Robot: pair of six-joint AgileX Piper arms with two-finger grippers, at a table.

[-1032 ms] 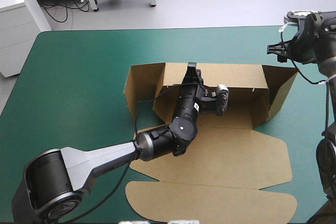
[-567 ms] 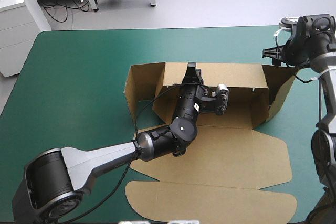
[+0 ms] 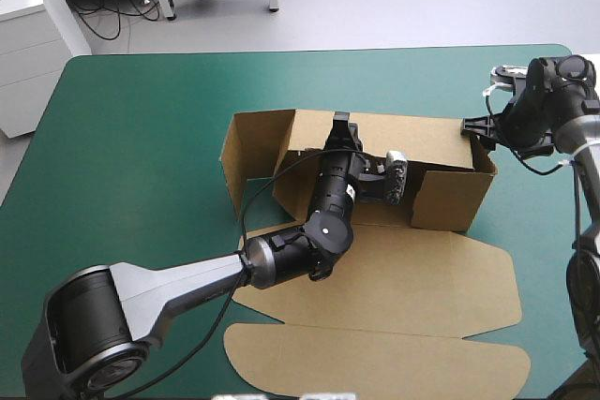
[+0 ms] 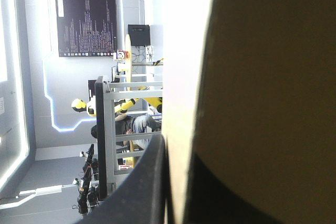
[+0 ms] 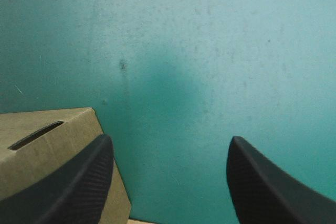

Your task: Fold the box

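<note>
In the high view, the brown cardboard box (image 3: 394, 274) lies at centre frame on the teal-green table cover (image 3: 141, 138). Its far and right walls are raised and its lid lies flat toward the lower edge. The left gripper (image 3: 341, 126) clamps the far wall. The right gripper (image 5: 170, 145), fingers spread apart, stands beside the box's right corner.

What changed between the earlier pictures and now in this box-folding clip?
The right gripper, fingers open, moved in toward the right end of the box, and the right end flap swung inward from its outward splay to stand square. Nothing was newly taken hold of or let go. The left gripper stayed shut on the back wall; the front panels stayed flat.
</note>
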